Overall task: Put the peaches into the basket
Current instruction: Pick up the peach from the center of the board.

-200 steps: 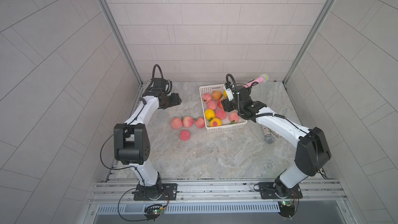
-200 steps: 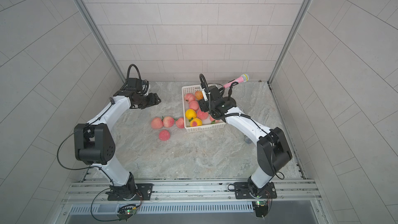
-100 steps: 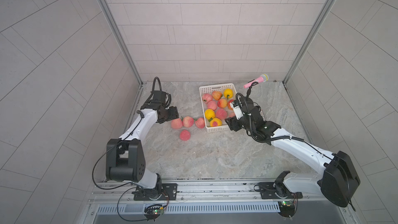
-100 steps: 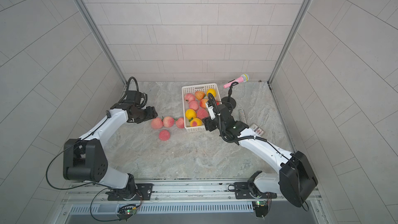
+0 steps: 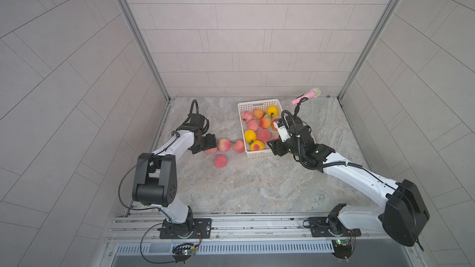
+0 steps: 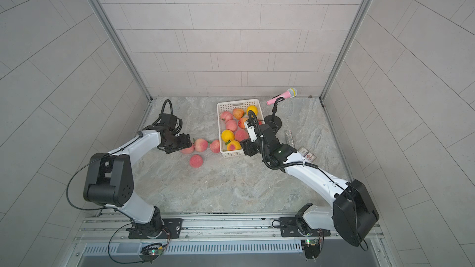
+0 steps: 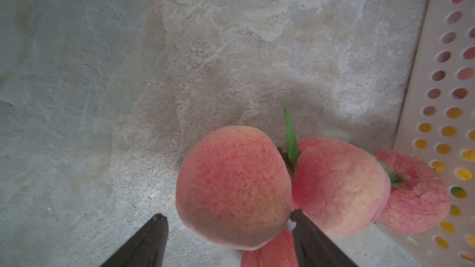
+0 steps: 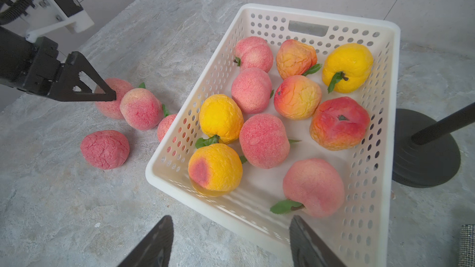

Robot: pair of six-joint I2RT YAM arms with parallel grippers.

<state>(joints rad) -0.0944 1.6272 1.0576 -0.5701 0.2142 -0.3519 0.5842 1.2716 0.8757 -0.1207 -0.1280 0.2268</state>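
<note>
The white basket (image 5: 257, 102) (image 8: 318, 12) holds several pink, orange and yellow peaches (image 8: 263, 141). More pink peaches lie on the table to its left: three in a row (image 5: 224, 145) and one nearer (image 5: 220, 161) (image 8: 105, 149). My left gripper (image 5: 208, 145) (image 7: 228, 215) is open around the row's leftmost peach (image 7: 234, 186); one finger touches it and the other stands apart. My right gripper (image 5: 273, 148) (image 8: 231, 218) is open and empty, just above the basket's near end.
A pink microphone (image 5: 305, 95) on a black stand with a round base (image 8: 424, 150) stands right of the basket. A glittery strip (image 6: 290, 137) and a small card pack (image 6: 306, 154) lie on its near side. Tiled walls close three sides.
My left gripper has come down from the back left to the row of peaches and its jaws have widened. My right gripper has drawn back from over the basket to its near end.
</note>
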